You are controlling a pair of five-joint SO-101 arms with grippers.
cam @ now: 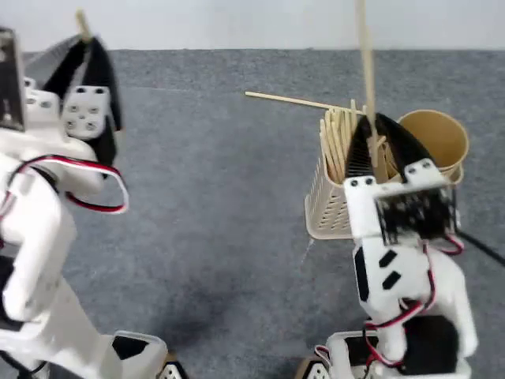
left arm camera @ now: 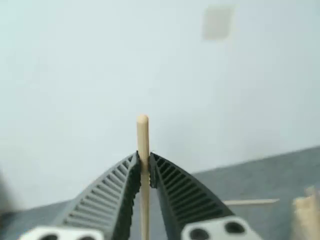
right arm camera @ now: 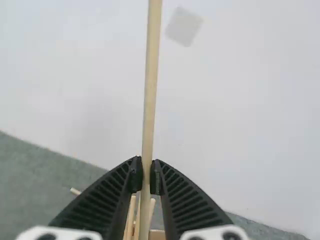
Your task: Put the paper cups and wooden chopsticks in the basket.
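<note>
Stretching across the high view, the grey table (cam: 221,197) meets a white wall (cam: 237,24) at its far edge. The left arm (cam: 39,221) rises at the left of the table and the right arm (cam: 402,268) stands at the near right, both white with red and black cables.

A cream slotted basket (cam: 325,209) stands on the right half of the table, just beyond the right arm. A brown paper cup (cam: 435,138) sits upright, mouth up, in the right part of the basket. A bundle of wooden chopsticks (cam: 338,146) stands on end in its left part.

The right end effector (cam: 373,126) hangs over the basket, between the bundle and the cup. Its black ribbed jaws are pressed onto the right chopstick (cam: 366,55), which stands upright and runs far above them; the right wrist view shows that end effector (right arm camera: 146,170) pinching the stick (right arm camera: 151,75) against the wall.

The left end effector (cam: 87,41) is at the far left, well apart from the basket, clamped on the left chopstick (cam: 81,24), with a short end showing past the fingertips. The left wrist view shows those jaws (left arm camera: 143,162) gripping it (left arm camera: 142,132).

A loose chopstick (cam: 292,100) lies crosswise behind the basket, its right end at the bundle; I cannot tell whether it touches the rim.
</note>
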